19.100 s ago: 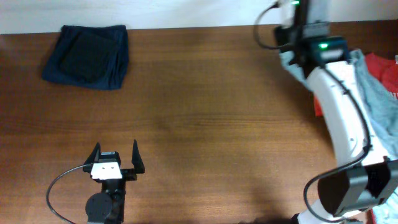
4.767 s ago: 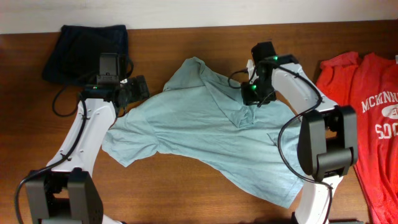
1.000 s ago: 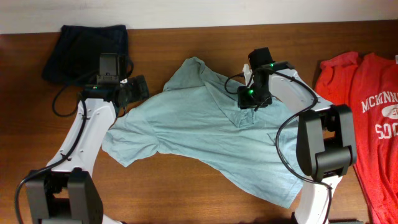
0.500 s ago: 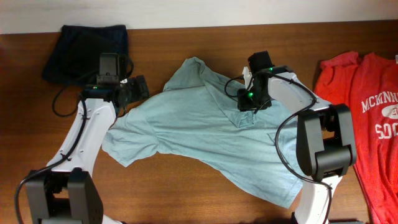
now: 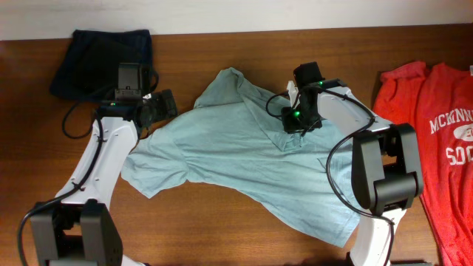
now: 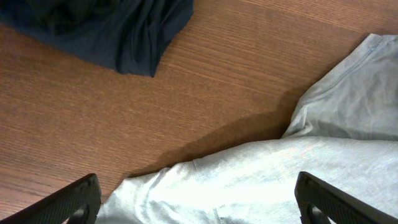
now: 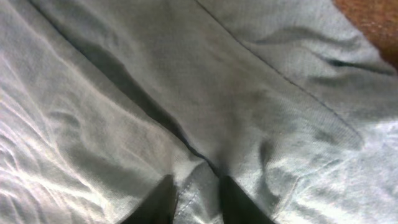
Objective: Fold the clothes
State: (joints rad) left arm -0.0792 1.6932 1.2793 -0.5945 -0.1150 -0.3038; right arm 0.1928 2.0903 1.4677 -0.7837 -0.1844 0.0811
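A pale grey-teal T-shirt (image 5: pixel 244 162) lies spread and wrinkled across the middle of the table. A red T-shirt (image 5: pixel 436 140) with white lettering lies flat at the right edge. My right gripper (image 5: pixel 292 122) is pressed down on the grey-teal shirt's upper part. In the right wrist view its fingers (image 7: pixel 155 205) stand close together with a raised seam fold of the cloth (image 7: pixel 199 168) lying between them. My left gripper (image 5: pixel 157 107) hovers wide open over the shirt's left edge (image 6: pixel 280 174), its fingertips (image 6: pixel 74 199) far apart and holding nothing.
A folded dark blue garment (image 5: pixel 103 63) sits at the back left corner, also in the left wrist view (image 6: pixel 106 25). Bare brown wood (image 5: pixel 222 236) shows in front of the shirt. The table's far edge meets a white wall.
My right gripper's jaws have opened a little around the fold of grey-teal cloth and it has shifted left. The left arm has moved forward.
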